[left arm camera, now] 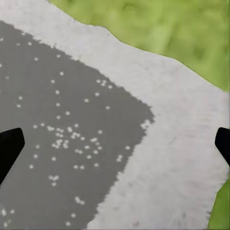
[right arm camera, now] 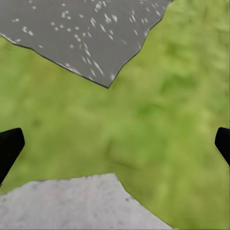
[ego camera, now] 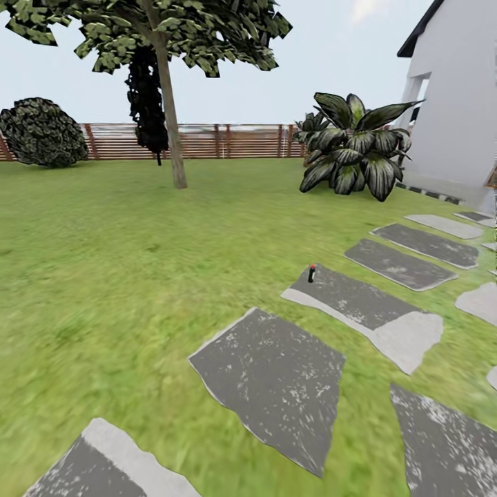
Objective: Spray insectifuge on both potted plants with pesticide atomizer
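The pesticide atomizer [ego camera: 311, 274] stands upright as a small dark bottle with a reddish top, on the far corner of a grey stepping stone [ego camera: 366, 310] in the middle distance of the garden lawn [ego camera: 124, 262]. The potted plants are in view. In the left wrist view, my left gripper [left arm camera: 115, 148] is open over a grey stepping stone [left arm camera: 72, 120], with nothing between its dark fingertips [left arm camera: 9, 143]. In the right wrist view, my right gripper [right arm camera: 115, 148] is open above grass, also holding nothing.
A path of flat stepping stones [ego camera: 276, 379] runs from the near foreground to the far right. A large striped-leaf plant [ego camera: 355, 145] stands beside a white house wall [ego camera: 455, 103]. A tree [ego camera: 169, 103], a dark bush [ego camera: 41, 134] and a brown slatted fence [ego camera: 228, 141] line the back.
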Robot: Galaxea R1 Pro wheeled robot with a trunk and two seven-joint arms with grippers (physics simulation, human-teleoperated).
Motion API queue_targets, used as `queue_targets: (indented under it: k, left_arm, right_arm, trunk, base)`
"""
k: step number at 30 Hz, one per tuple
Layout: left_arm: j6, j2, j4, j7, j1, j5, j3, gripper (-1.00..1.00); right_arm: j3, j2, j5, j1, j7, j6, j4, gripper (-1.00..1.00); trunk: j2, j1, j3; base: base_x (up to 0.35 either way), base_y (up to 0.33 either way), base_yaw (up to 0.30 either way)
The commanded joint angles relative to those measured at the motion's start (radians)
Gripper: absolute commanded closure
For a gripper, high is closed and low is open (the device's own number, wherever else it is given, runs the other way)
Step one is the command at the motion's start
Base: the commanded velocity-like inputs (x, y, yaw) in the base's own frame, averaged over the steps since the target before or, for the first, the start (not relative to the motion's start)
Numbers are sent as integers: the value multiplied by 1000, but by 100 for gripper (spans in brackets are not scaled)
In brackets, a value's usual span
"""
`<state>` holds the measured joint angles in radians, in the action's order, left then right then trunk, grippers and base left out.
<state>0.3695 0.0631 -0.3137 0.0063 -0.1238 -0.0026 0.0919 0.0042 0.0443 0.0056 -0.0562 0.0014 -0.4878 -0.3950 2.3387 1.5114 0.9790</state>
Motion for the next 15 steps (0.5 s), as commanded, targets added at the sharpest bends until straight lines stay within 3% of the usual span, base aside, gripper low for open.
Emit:
queue_targets:
  k: [1, 6, 15]
  left_arm:
    - [3, 0, 1, 0, 0, 0, 2, -100]
    - [3, 0, 1, 1, 0, 0, 2, -100]
    - [3, 0, 1, 1, 0, 0, 2, -100]
  right_arm:
    - [0, 0, 1, -1, 0, -3, 1, -100]
    - [0, 0, 0, -1, 0, -3, 1, -100]
    - [0, 0, 1, -1, 1, -3, 1, -100]
  trunk:
    - [0, 0, 1]
    - [0, 0, 1]
    - [0, 0, 1]
  base:
    - [340, 0, -103]
    - [340, 0, -141]
    - [340, 0, -286]
